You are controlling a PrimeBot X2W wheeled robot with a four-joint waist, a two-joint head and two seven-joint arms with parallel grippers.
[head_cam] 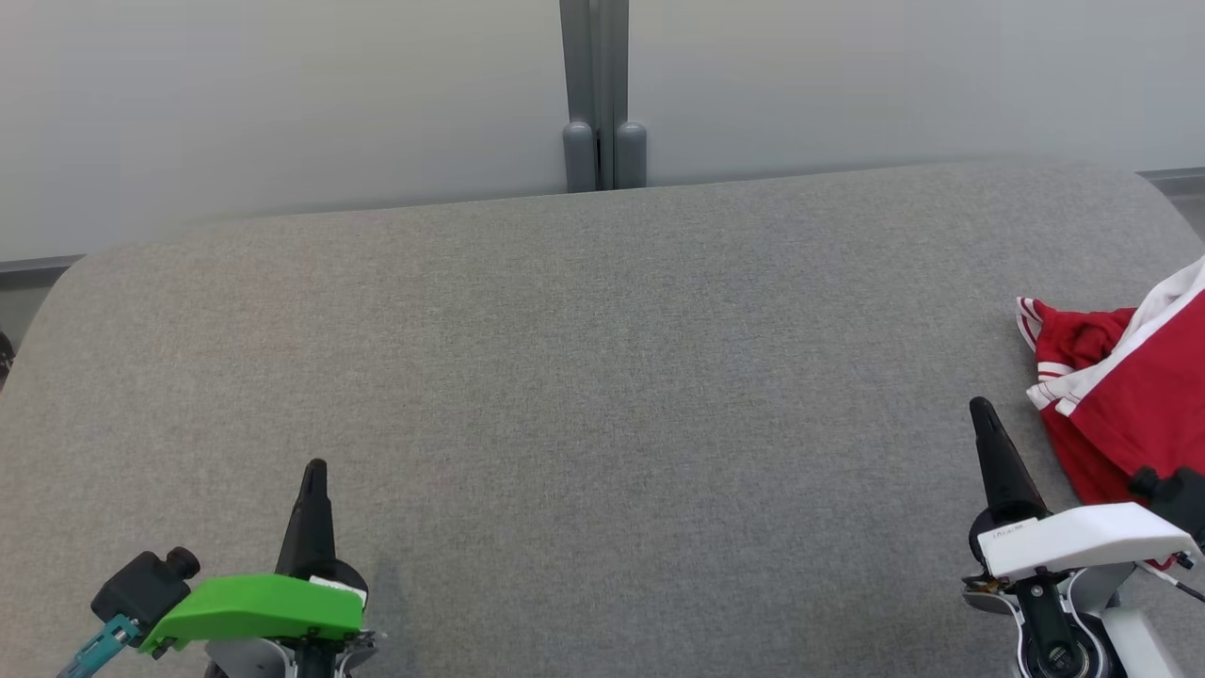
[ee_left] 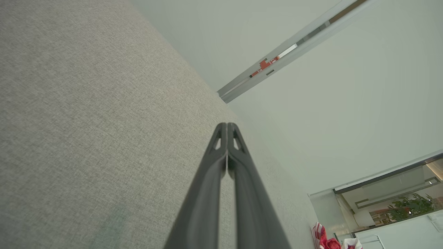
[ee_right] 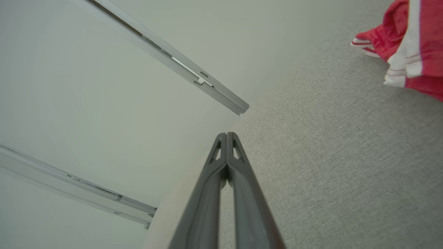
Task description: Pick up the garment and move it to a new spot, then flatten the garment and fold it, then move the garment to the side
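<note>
Garment (head_cam: 1130, 414) is the red one with white trim, sitting way over at the right edge of the grey padded counter (head_cam: 602, 377), and part of it runs out of the head view. That's off to the side, which is where the task wants it to end up. What I can see looks bunched up rather than folded flat, though, so it fits a heap waiting to be picked up about as well as a loose fold that's been set aside. With the rest cut off, I can't settle it.

Both sets of jaws are pressed together with nothing in them. The left jaws are at the near left corner of the counter and the right jaws at the near right corner, just beside the garment but not touching it. My guess is they're parked there to keep the middle of the counter free for spreading the garment out.

Direction-wise, a striped cuff or hem pokes toward the middle of the counter, and a white band runs diagonally from the far right edge back toward the near side. As for a real long axis, honestly I can't call it because the garment is too crumpled and cropped.
</note>
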